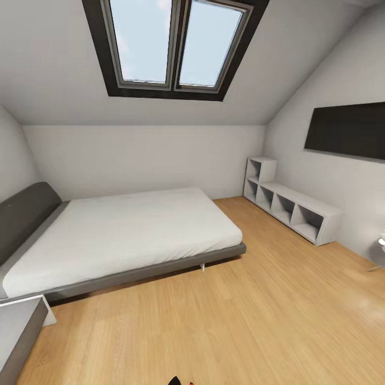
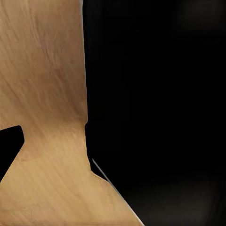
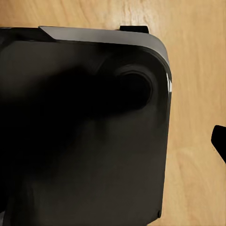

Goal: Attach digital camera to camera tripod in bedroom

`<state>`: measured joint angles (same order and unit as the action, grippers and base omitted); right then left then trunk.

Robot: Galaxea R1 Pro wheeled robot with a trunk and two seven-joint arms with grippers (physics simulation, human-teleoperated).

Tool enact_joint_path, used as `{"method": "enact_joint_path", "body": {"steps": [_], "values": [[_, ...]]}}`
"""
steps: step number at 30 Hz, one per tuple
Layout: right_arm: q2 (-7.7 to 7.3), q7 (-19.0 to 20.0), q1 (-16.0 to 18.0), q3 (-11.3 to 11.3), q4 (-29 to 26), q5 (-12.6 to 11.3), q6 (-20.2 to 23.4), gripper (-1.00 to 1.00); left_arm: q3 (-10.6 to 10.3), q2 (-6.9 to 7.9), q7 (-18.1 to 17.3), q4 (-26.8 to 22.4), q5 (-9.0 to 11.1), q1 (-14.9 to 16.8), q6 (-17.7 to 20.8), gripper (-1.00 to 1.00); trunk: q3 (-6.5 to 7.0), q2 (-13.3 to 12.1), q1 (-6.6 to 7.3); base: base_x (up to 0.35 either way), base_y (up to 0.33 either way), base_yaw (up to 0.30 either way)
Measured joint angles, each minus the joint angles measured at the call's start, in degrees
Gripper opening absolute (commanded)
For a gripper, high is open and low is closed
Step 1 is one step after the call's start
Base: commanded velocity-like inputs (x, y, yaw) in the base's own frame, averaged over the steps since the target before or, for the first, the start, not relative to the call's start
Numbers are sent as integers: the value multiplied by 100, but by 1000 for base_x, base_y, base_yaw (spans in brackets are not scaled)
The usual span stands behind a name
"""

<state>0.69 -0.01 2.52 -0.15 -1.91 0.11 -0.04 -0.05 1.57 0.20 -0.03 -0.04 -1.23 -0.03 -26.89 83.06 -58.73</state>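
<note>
Bedroom, as seen from my head camera:
- Grey platform bed with white mattress, against the far and left walls.
- Skylight in the sloped ceiling.
- White cube shelves along the right wall, under a dark wall panel.
- Light wood floor, open in the middle.
- Pale object at the right edge, too cut off to name.

Task items: digital camera and camera tripod, position not established; neither can be picked out here.

My pincers: state of left and right, I cannot tell. Each wrist camera looks down on a black body part of mine over the floor.

Step in hand, as I judge it: searching. Best done by turning slowly, checking the right side first, arms tucked close.
</note>
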Motion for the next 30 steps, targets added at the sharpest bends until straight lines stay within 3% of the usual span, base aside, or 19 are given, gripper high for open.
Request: {"method": "enact_joint_path", "body": {"steps": [18,30], "values": [[-30,-3,4,7,-5,0,-14,100,6,-3,-10,-15,4,6,2,100,0,0,0,0,8,0],[-96,-5,33,16,-88,-21,-34,100,13,1,-19,-42,26,10,-5,100,0,0,0,0,154,0]]}}
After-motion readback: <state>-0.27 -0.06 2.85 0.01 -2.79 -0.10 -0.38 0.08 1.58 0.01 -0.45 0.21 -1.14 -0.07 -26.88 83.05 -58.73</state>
